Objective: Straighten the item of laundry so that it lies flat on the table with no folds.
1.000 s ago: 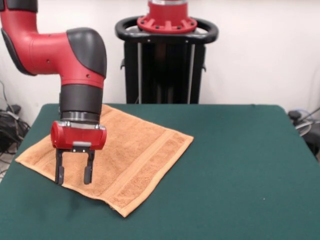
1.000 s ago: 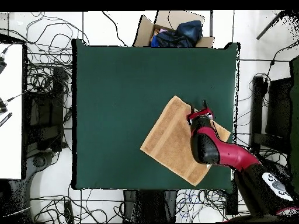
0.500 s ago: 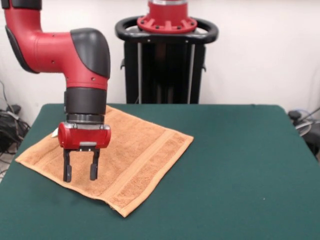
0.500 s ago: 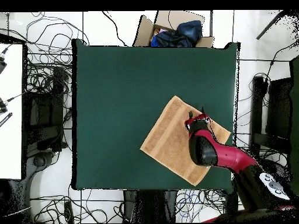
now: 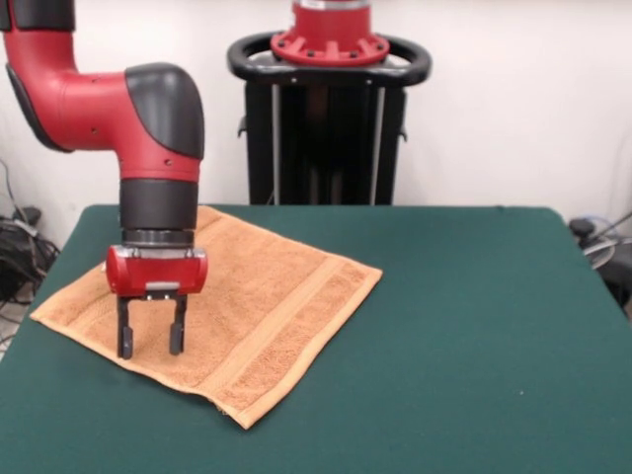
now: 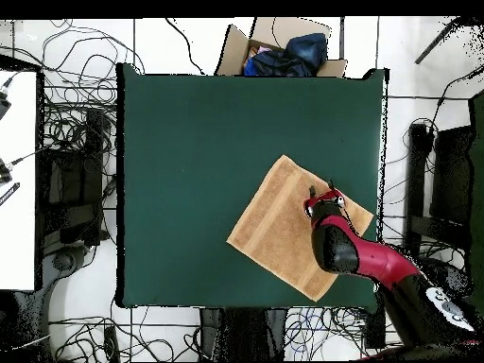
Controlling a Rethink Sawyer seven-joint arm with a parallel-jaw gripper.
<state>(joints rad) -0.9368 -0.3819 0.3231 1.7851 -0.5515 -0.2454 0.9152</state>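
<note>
Front view: tan terry towel (image 5: 237, 306) flat on green felt table (image 5: 474, 326); hand (image 5: 149, 341) open, empty.

- Towel (image 5: 247, 296): middle-left part hidden behind the hand (image 5: 150, 341) and wrist in the front view; in the overhead view the arm covers part of its middle and its lower-right edge.
- Towel tag: too small to make out in either view.
- Hand, overhead view (image 6: 321, 196): only two dark tips show past the red wrist; contact with the cloth cannot be told.
- Arm: cut off by the top-left edge in the front view.
- Tabletop (image 5: 474, 336): near edge and left side cut off by the front view's frame.
</note>
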